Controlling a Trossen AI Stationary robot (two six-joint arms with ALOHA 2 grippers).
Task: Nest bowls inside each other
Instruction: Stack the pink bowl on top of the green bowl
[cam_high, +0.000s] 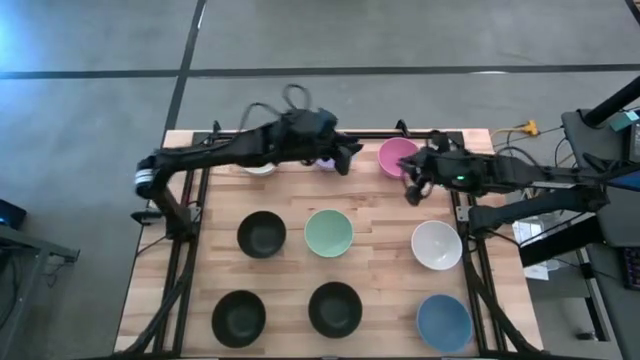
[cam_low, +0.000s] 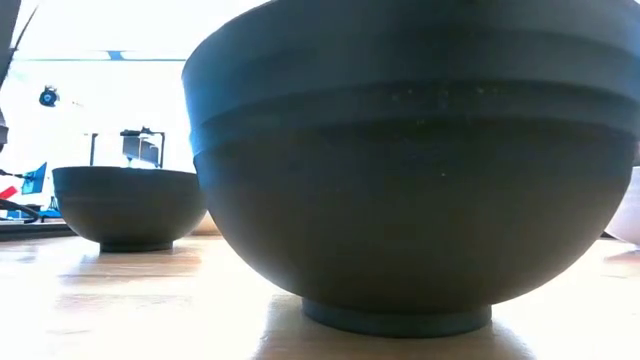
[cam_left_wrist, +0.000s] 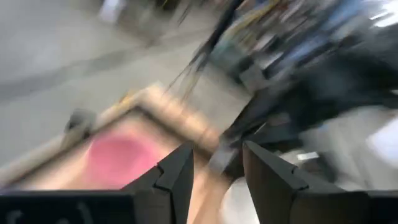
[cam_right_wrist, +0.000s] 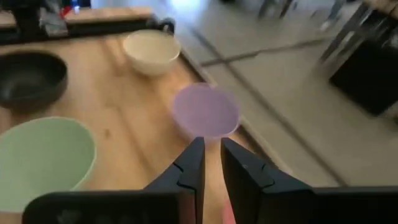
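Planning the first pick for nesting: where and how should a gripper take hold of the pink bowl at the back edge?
Grip the rim of the pink bowl, coming from above with one finger inside the wall and one outside. It sits upright, mouth open, and its rounded wall is likely too wide to span. The right gripper hovers beside it.

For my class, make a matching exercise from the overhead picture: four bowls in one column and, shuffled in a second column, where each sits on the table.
Bowls:
1. blue bowl
2. mint green bowl
3. pink bowl
4. white bowl

Places:
A. middle row, centre
B. far edge, beside the right gripper
C. near row, right end
D. middle row, right end

Pairs: 1-C, 2-A, 3-B, 4-D
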